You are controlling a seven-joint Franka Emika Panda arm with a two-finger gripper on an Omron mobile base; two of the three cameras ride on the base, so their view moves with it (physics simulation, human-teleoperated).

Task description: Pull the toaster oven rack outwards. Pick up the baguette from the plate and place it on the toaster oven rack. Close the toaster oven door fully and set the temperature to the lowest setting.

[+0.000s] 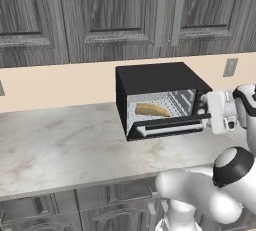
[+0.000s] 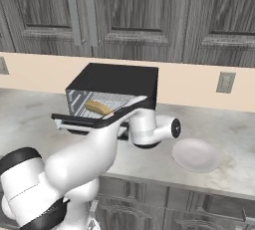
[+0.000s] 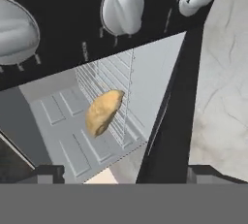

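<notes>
The black toaster oven (image 1: 155,77) stands on the counter against the wall. Its door (image 1: 167,127) hangs partway down, silver handle outward. Inside, the tan baguette (image 1: 152,110) lies on the wire rack (image 1: 176,101). My gripper (image 1: 212,112) hovers at the oven's right front, level with the knobs (image 1: 201,106), touching nothing. In the hand view its fingertips (image 3: 48,173) stand far apart, open and empty, with three pale knobs (image 3: 122,7) above, the baguette (image 3: 102,111) on the rack (image 3: 109,75), and the door's dark edge (image 3: 167,111) running diagonally. The white plate (image 2: 195,154) sits bare to the oven's right.
Marble counter (image 1: 60,140) stretches left of the oven, its front edge near the base. Dark upper cabinets (image 1: 125,10) hang above. A wall outlet (image 2: 225,82) is right of the oven. My own arm (image 2: 89,154) covers the oven's lower front in the right base view.
</notes>
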